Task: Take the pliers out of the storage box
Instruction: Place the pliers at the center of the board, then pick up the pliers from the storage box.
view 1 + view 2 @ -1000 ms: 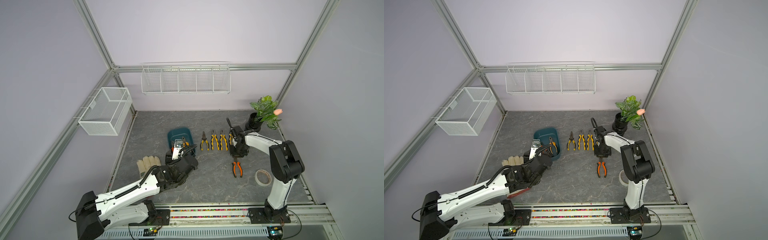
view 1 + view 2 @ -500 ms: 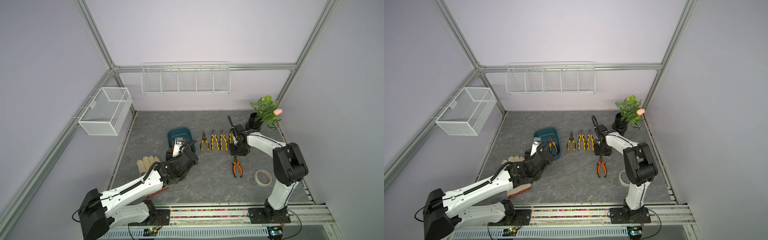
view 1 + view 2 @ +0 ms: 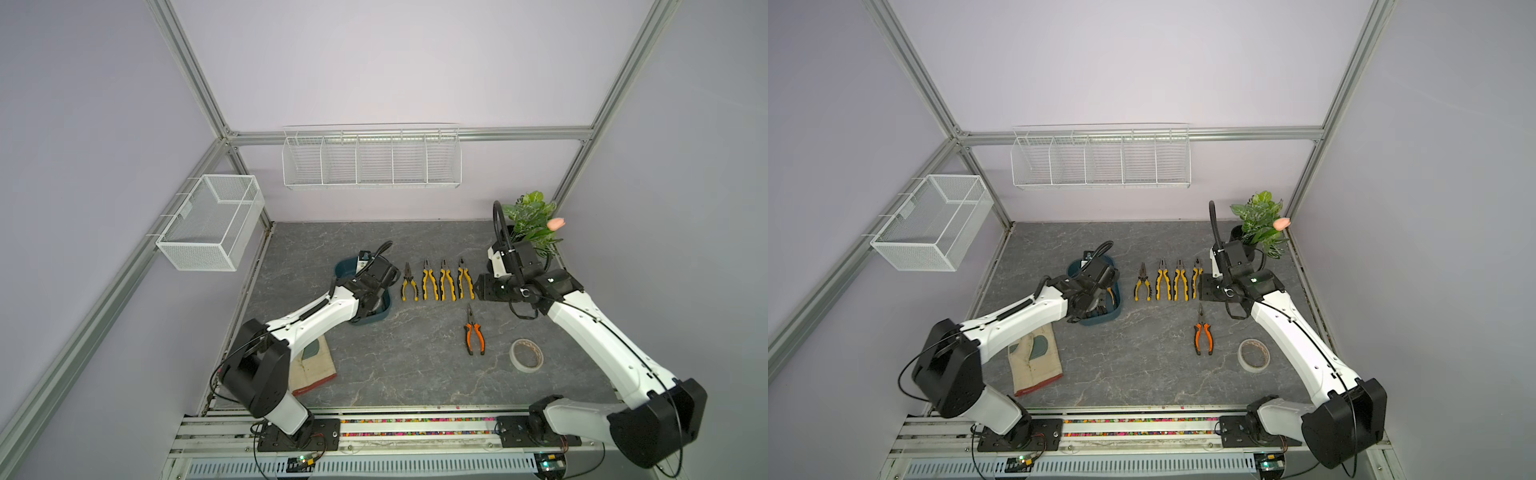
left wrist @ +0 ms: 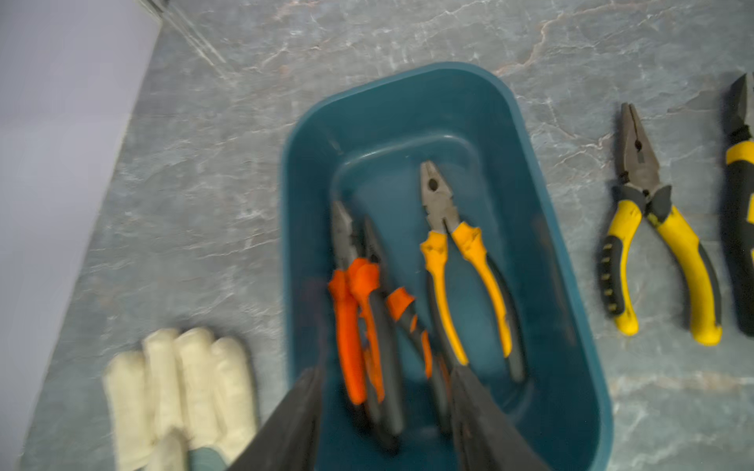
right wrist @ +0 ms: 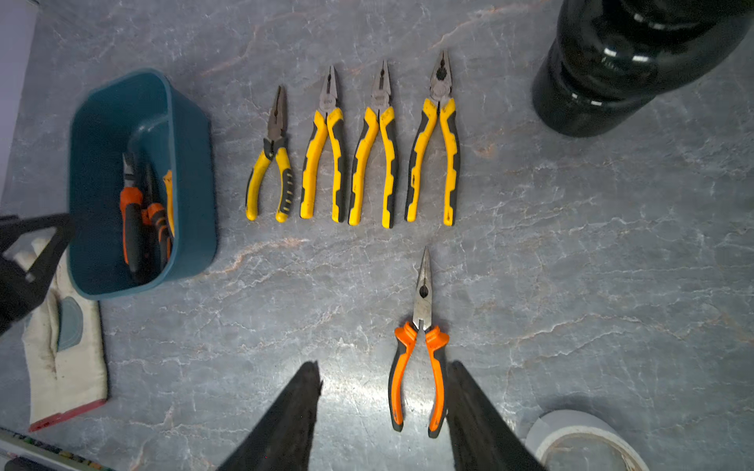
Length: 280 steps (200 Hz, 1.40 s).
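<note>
The dark teal storage box [image 4: 408,102] holds two orange-handled pliers [image 4: 351,326] and one pair with yellow-orange handles [image 4: 469,293]. My left gripper [image 4: 385,371] reaches into the box, open, its fingers on either side of the orange handles; the view is blurred. In both top views the left wrist covers the box [image 3: 376,322] [image 3: 1100,326]. Several yellow-handled pliers [image 3: 436,284] lie in a row right of the box. One orange-handled pair [image 5: 418,367] [image 3: 473,334] lies alone nearer the front. My right gripper [image 5: 383,365] [image 3: 480,288] hangs open above it, holding nothing.
A white work glove [image 3: 311,365] lies front-left of the box. A tape roll [image 3: 526,354] sits right of the lone orange pair. A potted plant [image 3: 532,224] in a black vase [image 5: 612,73] fills the back right corner. A mesh basket [image 3: 212,222] and wire rack [image 3: 371,160] hang on the walls.
My left arm has reached forward over the box and its jaws are open above the pliers. My right gripper has opened and drawn back from the orange pair on the table.
</note>
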Tool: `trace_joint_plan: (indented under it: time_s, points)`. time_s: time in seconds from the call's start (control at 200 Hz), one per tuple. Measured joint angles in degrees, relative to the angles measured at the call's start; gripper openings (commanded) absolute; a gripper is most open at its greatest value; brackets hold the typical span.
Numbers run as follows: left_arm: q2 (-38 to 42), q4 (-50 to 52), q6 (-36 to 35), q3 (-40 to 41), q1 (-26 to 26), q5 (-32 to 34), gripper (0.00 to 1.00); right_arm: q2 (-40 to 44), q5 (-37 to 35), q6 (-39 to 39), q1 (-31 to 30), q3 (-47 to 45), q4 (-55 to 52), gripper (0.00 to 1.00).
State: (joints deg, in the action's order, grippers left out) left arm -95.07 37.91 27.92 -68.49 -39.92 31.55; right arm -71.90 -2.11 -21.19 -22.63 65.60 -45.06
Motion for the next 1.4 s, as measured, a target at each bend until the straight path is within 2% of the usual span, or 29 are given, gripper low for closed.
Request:
trace_joint_plan:
  time_s: [0.27, 0.525, 0.735, 0.785, 0.87, 0.915, 0.98, 1.399]
  points:
    - [-9.6, 3.2, 2.7, -4.5, 6.0, -10.0, 0.51, 1.8, 0.7, 0.0, 0.0, -5.7, -0.6, 0.53]
    - [-14.3, 4.3, 3.5, -8.6, 6.1, -13.3, 0.49, 2.1, 1.3, 0.0, 0.0, -5.8, -0.5, 0.53]
    - [-17.0, 4.1, 4.0, -9.3, 6.5, -14.5, 0.42, 1.6, 1.6, 0.1, 0.0, -5.8, -0.5, 0.53]
    - [-17.1, 4.0, 4.2, -9.4, 6.8, -14.7, 0.35, 1.3, 1.7, 0.1, 0.0, -5.8, -0.4, 0.53]
    - [-17.3, 3.5, 4.3, -9.5, 7.3, -15.3, 0.11, 0.6, 1.8, 0.2, 0.0, -5.8, -0.2, 0.53]
    - [-17.9, 2.7, 4.8, -9.5, 7.6, -15.6, 0.04, 0.3, 1.8, 0.2, 0.0, -5.8, -0.2, 0.53]
    - [-18.1, 1.9, 4.5, -9.6, 7.9, -15.9, 0.00, -0.3, 1.8, 0.2, 0.0, -5.8, -0.1, 0.53]
    - [-14.6, -1.0, 3.6, -6.3, 9.7, -15.9, 0.00, -2.3, 2.4, 0.2, 0.0, -5.5, 0.6, 0.53]
